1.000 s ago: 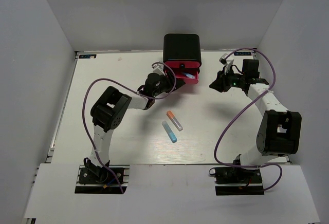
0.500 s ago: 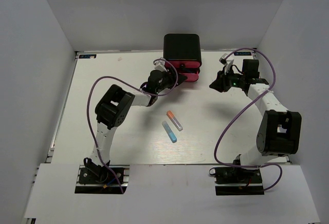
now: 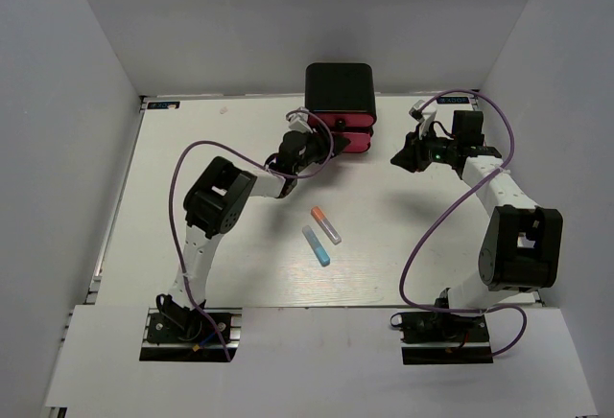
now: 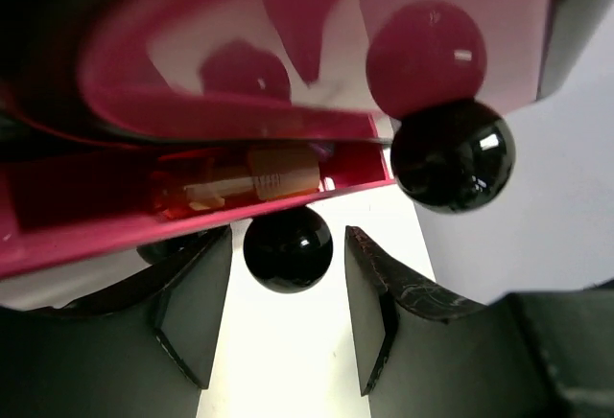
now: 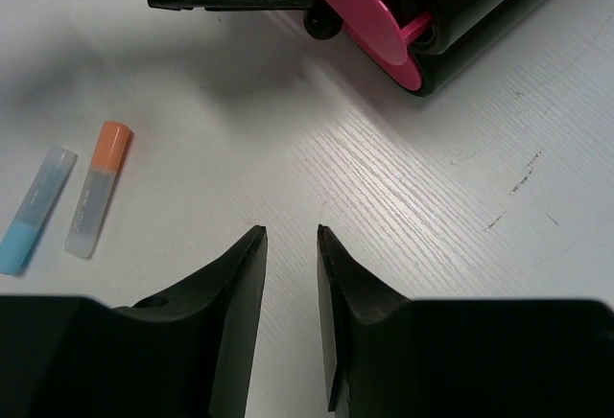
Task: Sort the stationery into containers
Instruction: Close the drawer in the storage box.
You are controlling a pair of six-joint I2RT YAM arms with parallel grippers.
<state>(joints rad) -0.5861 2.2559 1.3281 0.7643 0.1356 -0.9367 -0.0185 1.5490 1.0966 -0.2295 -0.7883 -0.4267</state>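
- The black drawer case point(image 3: 340, 87) stands at the far side of the counter point(image 3: 192, 150). Its pink drawers point(image 3: 350, 140) face the arms and, seen from above, look almost pushed in.
- The left end effector point(image 4: 289, 236) is directly at the front of the case. Its jaws are moderately wide, one on each side of a black round knob point(image 4: 288, 248), with a small gap on both sides. It grips nothing, as far as I can see.
- In the left wrist view, the drawer above this knob is open only by a narrow slit, and an orange marker point(image 4: 240, 183) lies inside it. So at least one piece is sorted; the other contents of the drawers are hidden.
- Two pieces are not yet sorted: an orange-capped marker point(image 3: 325, 225) and a light blue marker point(image 3: 316, 244). They lie just beside each other on the counter, in front of the case and well apart from it.
- The right end effector point(image 5: 290, 231) hovers to the right of the case, with a narrow gap between its jaws and nothing in it.
- My judgement is that the task is well advanced but not finished: the slit needs closing and two markers wait.
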